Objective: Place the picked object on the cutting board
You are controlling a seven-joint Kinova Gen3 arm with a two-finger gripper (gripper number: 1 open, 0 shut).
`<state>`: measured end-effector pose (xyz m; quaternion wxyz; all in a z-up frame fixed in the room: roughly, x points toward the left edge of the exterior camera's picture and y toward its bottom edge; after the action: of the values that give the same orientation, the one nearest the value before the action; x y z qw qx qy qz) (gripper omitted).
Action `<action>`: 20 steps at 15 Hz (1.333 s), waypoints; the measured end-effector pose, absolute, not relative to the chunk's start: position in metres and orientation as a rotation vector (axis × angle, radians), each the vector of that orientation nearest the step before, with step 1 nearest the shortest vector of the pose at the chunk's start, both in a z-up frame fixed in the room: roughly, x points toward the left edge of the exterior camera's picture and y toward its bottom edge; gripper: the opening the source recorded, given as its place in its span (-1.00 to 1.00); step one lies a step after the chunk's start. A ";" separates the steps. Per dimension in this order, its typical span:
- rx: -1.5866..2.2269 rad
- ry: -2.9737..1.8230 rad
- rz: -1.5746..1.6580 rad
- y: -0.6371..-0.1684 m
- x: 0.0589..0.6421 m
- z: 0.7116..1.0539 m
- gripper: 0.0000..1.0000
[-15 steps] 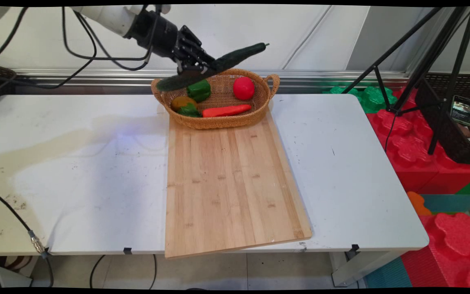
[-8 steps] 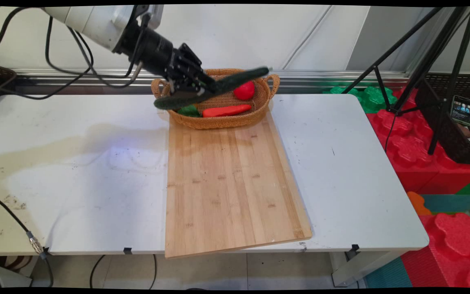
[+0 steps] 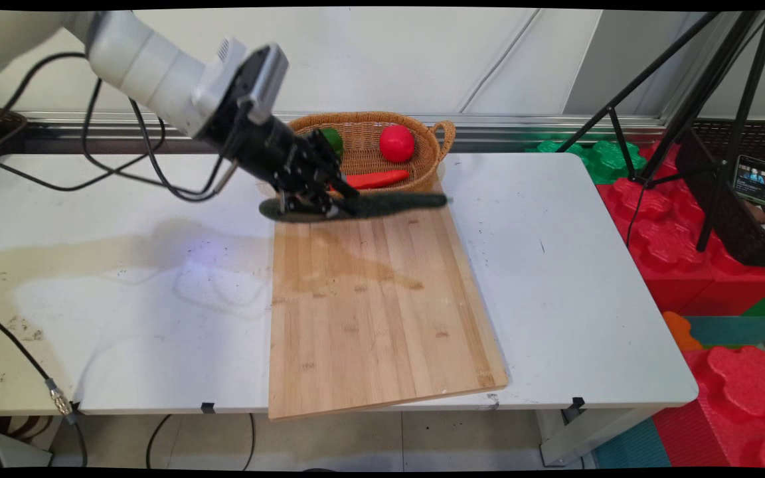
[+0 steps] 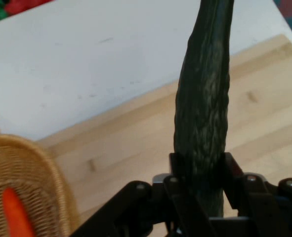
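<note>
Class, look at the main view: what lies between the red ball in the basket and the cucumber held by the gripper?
In the main view, a red carrot lies in the basket, between the red ball and the cucumber held by the gripper.

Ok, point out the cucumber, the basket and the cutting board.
cucumber [image 3: 396, 204], main view, on its free half right of the gripper
basket [image 3: 445, 131], main view, on its right handle
cutting board [image 3: 376, 312], main view, on its bare middle

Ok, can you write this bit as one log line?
gripper: shut on cucumber | cucumber: level, over board's far end | basket: behind, holds tomato, carrot
</note>
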<state>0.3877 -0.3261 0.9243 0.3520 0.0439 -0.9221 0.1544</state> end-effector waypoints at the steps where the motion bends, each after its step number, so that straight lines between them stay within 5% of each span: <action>1: 0.090 -2.398 0.389 -0.324 0.382 0.917 -1.00; 19: -0.182 -2.563 0.274 -0.324 0.305 0.815 -1.00; 20: -0.188 -2.567 0.274 -0.325 0.304 0.812 1.00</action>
<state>0.3036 -0.3247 0.8120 0.2729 -0.0698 -0.9541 0.1018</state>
